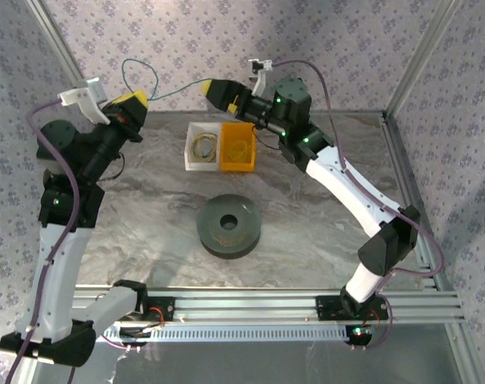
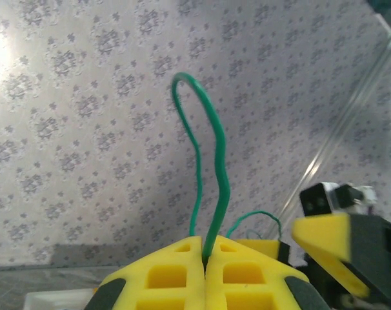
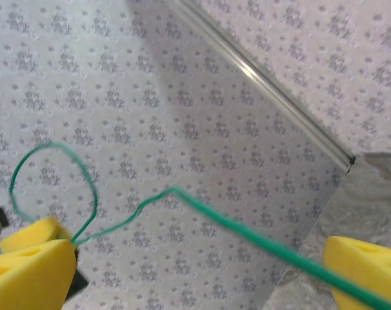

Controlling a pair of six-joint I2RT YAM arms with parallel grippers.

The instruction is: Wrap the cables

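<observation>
**Insp. A:** L gripper was clamped on the teal-green cable, held aloft. R gripper stood wide, strand reaching its tip, ungripped.

**Insp. B:** Risk?

**Insp. A:** Prob. R shuts off-line and misses, or a tug slips it from L's grip. Overhead cam showed the yellowish cable coiled in the white bin; L wrist cam showed the pinch close-up.

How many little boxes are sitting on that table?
2. A white box and an orange box stand side by side at the far middle of the table, just beyond the dark round spool. None looks hidden.
</observation>
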